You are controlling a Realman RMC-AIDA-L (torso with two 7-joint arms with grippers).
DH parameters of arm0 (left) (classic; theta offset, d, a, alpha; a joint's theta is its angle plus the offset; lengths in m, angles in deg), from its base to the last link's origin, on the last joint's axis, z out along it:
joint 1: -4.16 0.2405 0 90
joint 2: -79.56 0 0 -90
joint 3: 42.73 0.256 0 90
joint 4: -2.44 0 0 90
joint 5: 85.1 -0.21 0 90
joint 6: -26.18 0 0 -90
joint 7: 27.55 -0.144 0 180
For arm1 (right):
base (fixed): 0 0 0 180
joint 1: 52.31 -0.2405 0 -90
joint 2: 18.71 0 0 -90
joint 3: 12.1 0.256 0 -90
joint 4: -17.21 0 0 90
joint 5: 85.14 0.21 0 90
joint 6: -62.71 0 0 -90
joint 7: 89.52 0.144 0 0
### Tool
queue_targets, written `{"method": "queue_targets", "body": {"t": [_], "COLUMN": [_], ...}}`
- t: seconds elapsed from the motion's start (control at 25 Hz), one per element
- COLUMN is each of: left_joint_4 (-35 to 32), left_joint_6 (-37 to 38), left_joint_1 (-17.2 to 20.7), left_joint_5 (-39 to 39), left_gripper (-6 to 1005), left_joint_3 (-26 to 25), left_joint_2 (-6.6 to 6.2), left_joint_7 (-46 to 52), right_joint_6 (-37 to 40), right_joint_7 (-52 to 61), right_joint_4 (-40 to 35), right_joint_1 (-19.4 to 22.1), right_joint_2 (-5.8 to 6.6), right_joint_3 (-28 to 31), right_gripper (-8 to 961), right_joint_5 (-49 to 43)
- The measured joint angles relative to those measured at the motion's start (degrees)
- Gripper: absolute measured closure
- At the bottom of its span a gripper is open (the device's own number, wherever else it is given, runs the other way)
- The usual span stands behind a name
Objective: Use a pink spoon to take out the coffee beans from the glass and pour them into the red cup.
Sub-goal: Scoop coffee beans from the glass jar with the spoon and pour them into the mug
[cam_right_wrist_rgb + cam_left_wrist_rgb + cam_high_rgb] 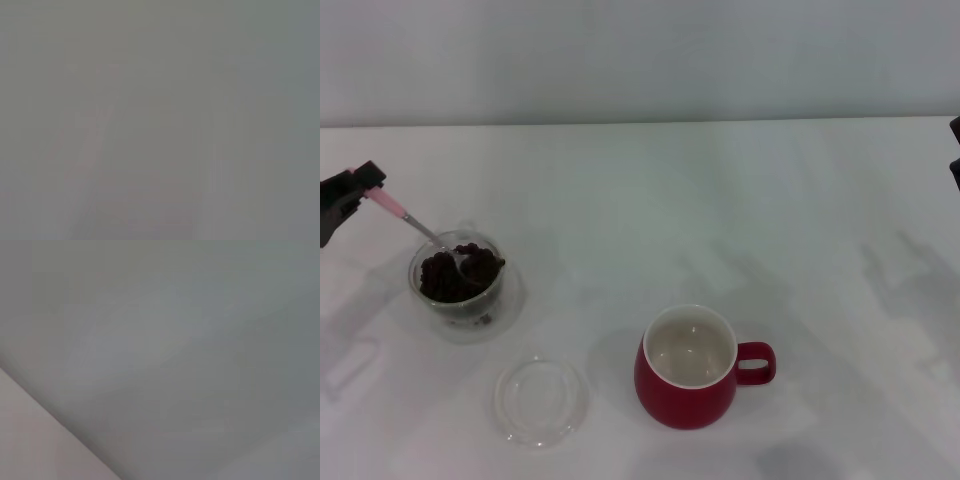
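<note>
My left gripper (350, 195) is showing as a matte black, blocky, angular shape beside the glass (458, 285), while a sliver of my right arm (954, 150) is appearing as two dark edges far across from it.

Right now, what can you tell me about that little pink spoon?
The pink spoon is a small teaspoon with a slim pale pink handle and a shiny metal neck and bowl. It slants down to the right, its bowl dipped among the coffee beans in the glass. The left gripper, at the table's left edge, holds its handle end.
</note>
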Motion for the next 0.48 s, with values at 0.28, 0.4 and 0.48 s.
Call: {"method": "queue_targets", "body": {"t": [0.28, 0.4, 0.48], "left_joint_4": [0.1, 0.4, 0.7], "left_joint_6": [1.0, 1.6, 2.2], "left_joint_1": [-2.1, -3.3, -4.1], "left_joint_5": [-1.0, -1.3, -1.5], "left_gripper": [869, 869, 869], "left_joint_3": [1.6, 2.4, 2.7], "left_joint_2": [0.41, 0.47, 0.47], "left_joint_7": [0.2, 0.5, 0.7], "right_joint_6": [0.0, 0.0, 0.1], "right_joint_7": [0.0, 0.0, 0.0], "right_joint_4": [0.2, 0.3, 0.4], "right_joint_1": [0.0, 0.0, 0.0], "right_joint_2": [0.00, 0.00, 0.00], "right_joint_3": [0.0, 0.0, 0.0], "right_gripper": [425, 425, 425], "right_joint_5": [-0.1, -0.2, -0.2]}}
